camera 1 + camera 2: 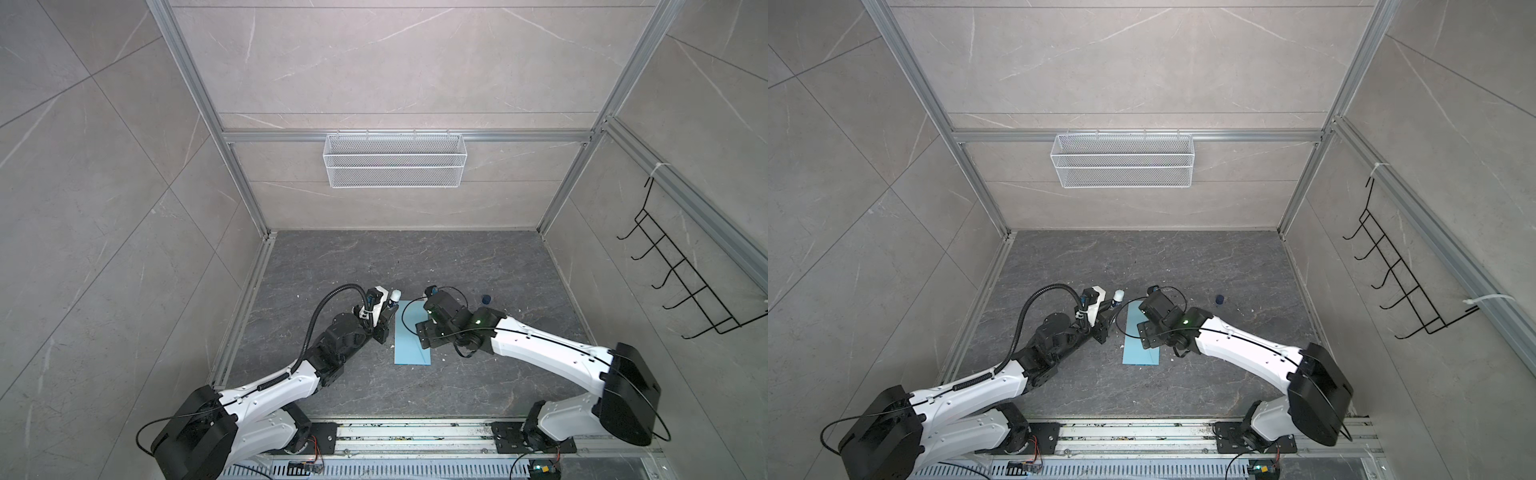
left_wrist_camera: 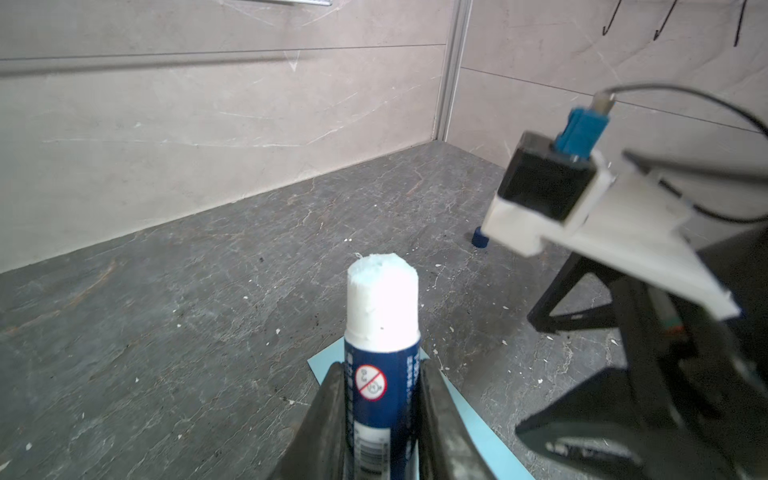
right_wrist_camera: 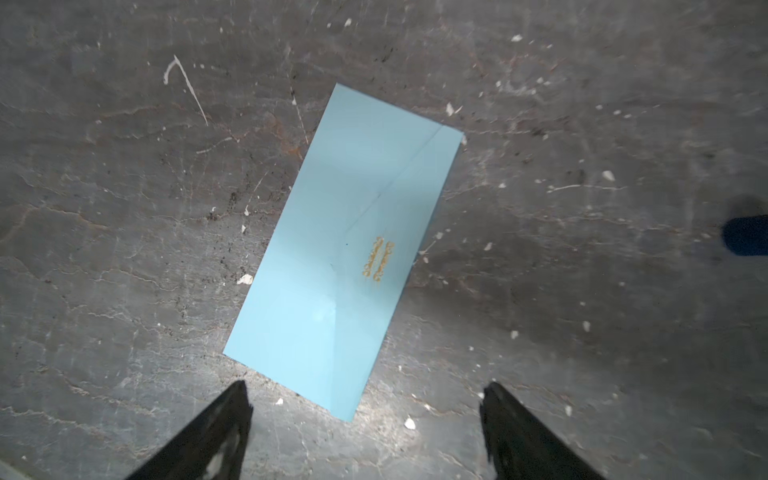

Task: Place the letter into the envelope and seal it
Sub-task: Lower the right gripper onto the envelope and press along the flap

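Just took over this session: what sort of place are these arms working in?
Probably a purpose-built robot test cell, not a real room: stone-look panels held in an aluminium frame, a white mesh basket hung on its back rail, and a slotted metal mounting rail along the front.

Left fingers (image 2: 320, 424) pinched narrow; right fingers (image 3: 208, 436) spread wide, pointing down.

Left arm (image 1: 270, 386) and right arm (image 1: 540, 345): white shells, black joints; a ribbed black hose (image 1: 309, 332) runs along the left one.
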You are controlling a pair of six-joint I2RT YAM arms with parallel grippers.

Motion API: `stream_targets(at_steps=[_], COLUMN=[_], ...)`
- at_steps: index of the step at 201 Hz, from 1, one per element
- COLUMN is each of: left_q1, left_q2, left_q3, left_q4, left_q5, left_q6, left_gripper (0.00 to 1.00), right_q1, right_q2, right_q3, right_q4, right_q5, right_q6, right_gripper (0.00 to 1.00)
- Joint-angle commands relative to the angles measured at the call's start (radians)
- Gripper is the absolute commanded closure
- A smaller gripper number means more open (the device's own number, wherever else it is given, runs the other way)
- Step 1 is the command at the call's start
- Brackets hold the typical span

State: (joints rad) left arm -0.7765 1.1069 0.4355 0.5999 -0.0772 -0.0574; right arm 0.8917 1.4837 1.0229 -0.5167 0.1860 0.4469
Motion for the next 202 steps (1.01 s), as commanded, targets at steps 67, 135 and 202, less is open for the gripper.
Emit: stream_targets(at_steps=[67, 135, 202], left_q1=[0.029, 0.035, 0.036], left_q2=[0.018, 0.018, 0.037], left_q3=[-0.009, -0.006, 0.001], left_q4=[0.018, 0.019, 0.043], left_q5=[-0.084, -0.077, -0.057], left_q6=[-0.091, -0.093, -0.098], left_gripper=[1.00, 1.00, 1.00], right_q1=[0.198, 0.239, 0.215], right_q2=[0.028, 0.124, 0.201], right_q3=[-0.148, -0.132, -0.091], right_q4=[0.156, 0.130, 0.201], right_q5=[-0.010, 0.184, 0.291], right_q6=[0.100, 0.093, 0.056], right_gripper=[0.12, 0.11, 0.13])
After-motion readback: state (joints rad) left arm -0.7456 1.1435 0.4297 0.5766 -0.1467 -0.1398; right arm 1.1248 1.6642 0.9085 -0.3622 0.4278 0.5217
